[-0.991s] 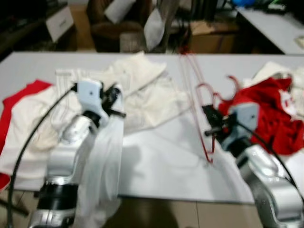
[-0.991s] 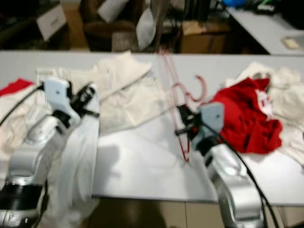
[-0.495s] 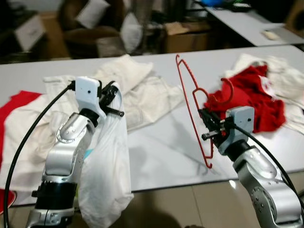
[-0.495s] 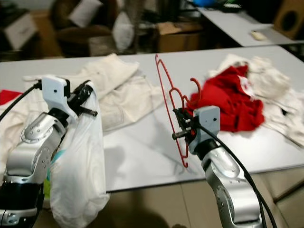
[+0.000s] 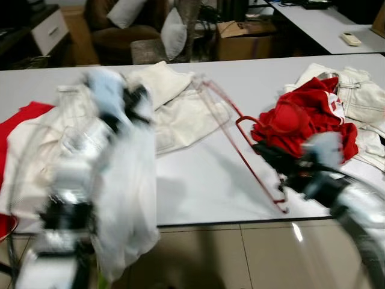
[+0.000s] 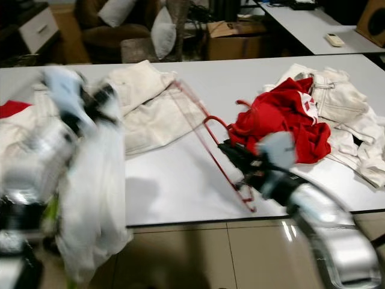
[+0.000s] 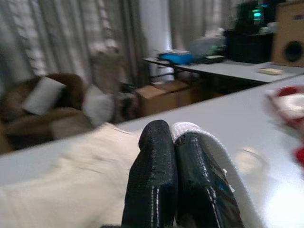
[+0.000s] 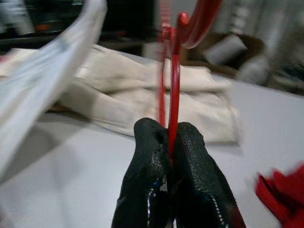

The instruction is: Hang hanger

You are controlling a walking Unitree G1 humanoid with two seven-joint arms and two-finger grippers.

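My right gripper point(image 5: 269, 152) is shut on a red wire hanger point(image 5: 240, 150), which slants low over the white table point(image 5: 198, 180). In the right wrist view the hanger wire point(image 8: 173, 90) runs up from between the closed fingers point(image 8: 147, 156). My left gripper point(image 5: 133, 98) is shut on a white garment point(image 5: 129, 198). The garment hangs down past the table's front edge. The left wrist view shows a white fabric edge point(image 7: 190, 129) pinched between the black fingers point(image 7: 152, 166). Both arms are motion-blurred.
Cream clothes point(image 5: 180, 108) lie spread across the table's left and middle. A red garment pile point(image 5: 307, 117) and cream jeans point(image 5: 358, 96) sit at the right, and a red cloth point(image 5: 24, 114) at the far left. Behind are a sofa with pillows point(image 5: 138, 24), a cardboard box point(image 5: 240, 36) and a second table point(image 5: 325, 21).
The hanger has swung from nearly upright to slanting low over the table. Both arms are moving, each keeping its hold. The camera has shifted too.
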